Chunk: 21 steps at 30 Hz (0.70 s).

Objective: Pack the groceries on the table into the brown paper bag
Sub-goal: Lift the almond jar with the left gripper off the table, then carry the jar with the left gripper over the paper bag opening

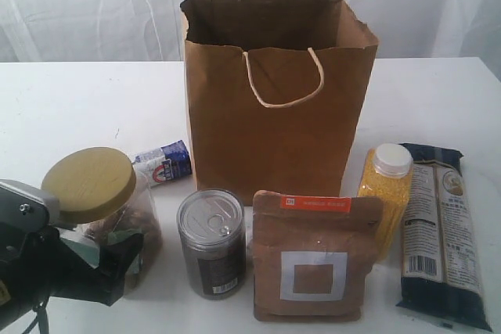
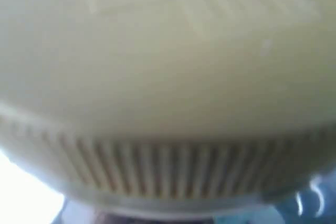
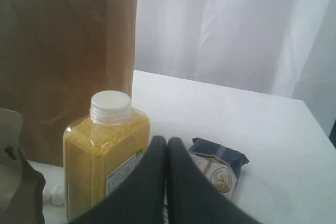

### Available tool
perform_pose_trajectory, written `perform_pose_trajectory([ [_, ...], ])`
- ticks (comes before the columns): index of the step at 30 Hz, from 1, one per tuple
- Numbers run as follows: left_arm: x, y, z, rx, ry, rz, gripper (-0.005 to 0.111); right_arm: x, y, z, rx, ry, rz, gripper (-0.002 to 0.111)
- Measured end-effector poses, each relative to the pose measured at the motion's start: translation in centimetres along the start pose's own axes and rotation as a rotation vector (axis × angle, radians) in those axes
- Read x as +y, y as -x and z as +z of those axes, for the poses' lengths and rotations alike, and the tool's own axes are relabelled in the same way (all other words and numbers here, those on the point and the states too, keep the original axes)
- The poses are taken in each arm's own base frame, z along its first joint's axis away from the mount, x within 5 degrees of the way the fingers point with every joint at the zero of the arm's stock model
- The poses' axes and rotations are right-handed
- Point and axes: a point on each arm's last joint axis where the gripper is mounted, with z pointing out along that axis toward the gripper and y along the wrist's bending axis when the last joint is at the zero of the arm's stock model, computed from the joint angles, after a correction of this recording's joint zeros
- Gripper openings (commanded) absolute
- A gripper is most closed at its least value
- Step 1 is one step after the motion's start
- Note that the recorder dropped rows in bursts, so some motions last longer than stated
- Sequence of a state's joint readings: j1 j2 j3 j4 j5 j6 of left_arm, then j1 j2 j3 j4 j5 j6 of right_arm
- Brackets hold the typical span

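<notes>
**Mia:** Where is the bag [image 1: 274, 115]?

**Tom:** It stands at the back of the bench [image 1: 63, 99], in the middle. Its open mouth points up.

**Mia:** And the food?

**Tom:** All of it is out on the bench. The can [image 1: 211, 242] stands up straight in front of the bag, with its pull-tab on top. Just right of it, the pouch [image 1: 315, 256] stands with its white square facing us. The bottle [image 1: 386, 193] stands next to that, white cap [image 1: 391, 158] up. The packet [image 1: 440, 232] lies flat at the far right, and its long side runs from front to back.

**Mia:** The little carton [image 1: 163, 163]?

**Tom:** It lies on its side by the bag's left corner.

**Mia:** What about the jar [image 1: 117, 217]?

**Tom:** It is at the front left. Its lid [image 1: 88, 184] tips over to the left (the left wrist view is just a blur of that lid). The left fingers [image 1: 113, 260] sit low at the jar's side. I cannot tell if they squeeze it.

**Mia:** And the right fingers [image 3: 160, 150]?

**Tom:** They are pressed tight together and hold nothing. They are near the bottle and the packet.
</notes>
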State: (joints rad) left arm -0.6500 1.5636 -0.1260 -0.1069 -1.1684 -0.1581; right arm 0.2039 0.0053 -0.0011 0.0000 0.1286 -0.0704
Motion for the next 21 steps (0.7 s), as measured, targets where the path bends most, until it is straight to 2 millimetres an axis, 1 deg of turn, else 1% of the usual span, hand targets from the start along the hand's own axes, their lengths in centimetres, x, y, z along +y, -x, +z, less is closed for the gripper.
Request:
perform_pose_trajectory([
  [2,0.0,0.5,-0.5,-0.023,-0.005,-0.007,0.000,0.0,0.0,0.0,0.000,0.000,0.000,0.000],
  [4,0.0,1.5,-1.4,-0.077,-0.013,-0.015,0.000,0.0,0.0,0.0,0.000,0.000,0.000,0.000],
  [8,0.0,4.1,-3.6,-0.192,-0.034,-0.016,0.000,0.0,0.0,0.0,0.000,0.000,0.000,0.000],
  [11,-0.5,7.3,-5.0,-0.227,-0.063,0.045,0.000,0.0,0.0,0.0,0.000,0.000,0.000,0.000],
  [13,-0.9,10.0,-6.0,-0.231,-0.092,0.072,0.000,0.0,0.0,0.0,0.000,0.000,0.000,0.000],
  [16,-1.6,14.8,-8.1,-0.234,-0.136,0.121,0.000,0.0,0.0,0.0,0.000,0.000,0.000,0.000],
  [18,-1.6,16.5,-8.7,-0.236,-0.140,0.128,0.000,0.0,0.0,0.0,0.000,0.000,0.000,0.000],
  [21,-1.5,19.0,-9.5,-0.285,-0.123,0.157,0.000,0.0,0.0,0.0,0.000,0.000,0.000,0.000],
])
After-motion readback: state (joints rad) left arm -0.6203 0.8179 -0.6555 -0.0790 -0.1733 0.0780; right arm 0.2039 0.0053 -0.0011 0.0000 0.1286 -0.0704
